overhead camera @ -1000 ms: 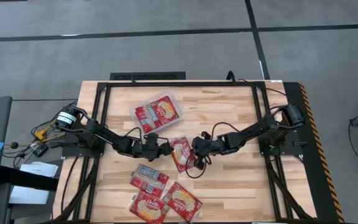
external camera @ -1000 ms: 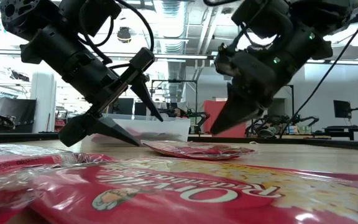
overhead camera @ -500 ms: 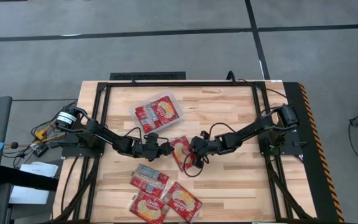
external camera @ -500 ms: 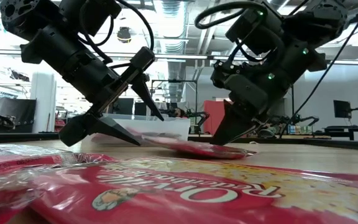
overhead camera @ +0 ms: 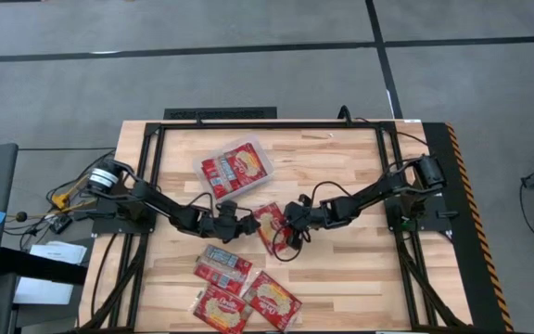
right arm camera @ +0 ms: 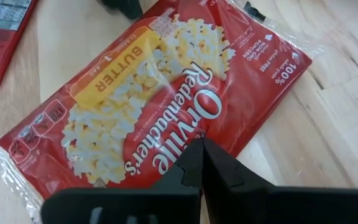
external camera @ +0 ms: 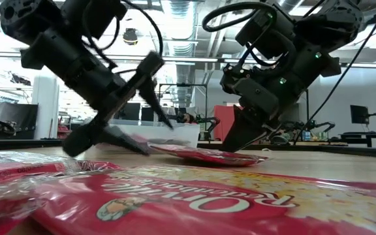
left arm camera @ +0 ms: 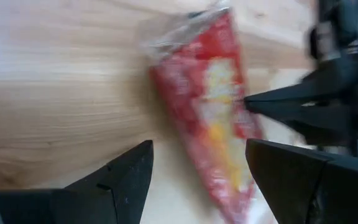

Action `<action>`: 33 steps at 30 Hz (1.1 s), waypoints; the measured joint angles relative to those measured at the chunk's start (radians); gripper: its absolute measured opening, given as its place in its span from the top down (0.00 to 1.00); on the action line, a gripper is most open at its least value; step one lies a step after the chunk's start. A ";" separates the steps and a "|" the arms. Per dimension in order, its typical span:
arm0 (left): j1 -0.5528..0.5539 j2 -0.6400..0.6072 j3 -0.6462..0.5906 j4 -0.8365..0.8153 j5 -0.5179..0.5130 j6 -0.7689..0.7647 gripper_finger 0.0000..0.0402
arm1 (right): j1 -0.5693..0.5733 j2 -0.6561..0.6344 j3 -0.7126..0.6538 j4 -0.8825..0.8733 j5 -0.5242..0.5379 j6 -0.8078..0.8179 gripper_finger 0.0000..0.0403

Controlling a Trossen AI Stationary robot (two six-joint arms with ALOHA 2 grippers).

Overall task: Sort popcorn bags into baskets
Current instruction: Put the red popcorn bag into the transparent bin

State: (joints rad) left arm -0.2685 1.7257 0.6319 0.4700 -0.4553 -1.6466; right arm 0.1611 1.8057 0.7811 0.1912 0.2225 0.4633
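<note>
A red popcorn bag [overhead camera: 269,226] lies flat on the table's middle, popcorn picture up; it also shows in the right wrist view [right arm camera: 142,99] and the left wrist view [left arm camera: 210,106]. My right gripper [overhead camera: 288,224] is shut, with its tips on the bag. My left gripper [overhead camera: 245,222] is open just left of the bag, low over the table [external camera: 156,137]; the bag's end lies ahead of its two fingers. The clear tray [overhead camera: 203,173] at the far middle holds two red packets. Three more packets [overhead camera: 222,264] lie near the front edge. My right gripper presses its shut fingertips [right arm camera: 197,151] on the bag's printed face [right arm camera: 188,127], about the middle of the packet. The fingers slant down from the table's right side [external camera: 235,140]. The bag lies flat on the table under them.
The packets at the front fill the low view's foreground [external camera: 175,202]. Cables loop from both arms over the table's middle [overhead camera: 286,252]. Bare wood [overhead camera: 360,269] lies to the right and near right.
My right gripper has gone down and toward the table's left, from above the bag's right edge onto its face. My left gripper stays open beside the bag and shows blurred now. The bag lies where it was.
</note>
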 joint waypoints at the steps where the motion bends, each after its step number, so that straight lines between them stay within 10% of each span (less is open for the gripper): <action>1: -0.001 0.014 0.002 -0.006 0.001 -0.012 0.39 | 0.000 0.000 0.000 0.005 0.000 0.000 0.95; 20: 0.017 0.161 0.180 -0.025 -0.043 0.042 0.42 | 0.000 0.002 -0.002 0.030 0.002 -0.001 0.97; 33: 0.018 0.162 0.216 -0.041 -0.010 0.028 0.97 | 0.002 -0.141 -0.002 -0.106 -0.020 -0.022 0.94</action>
State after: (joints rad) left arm -0.2503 1.8876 0.8474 0.4289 -0.4653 -1.6184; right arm 0.1631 1.6651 0.7788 0.0848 0.2022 0.4415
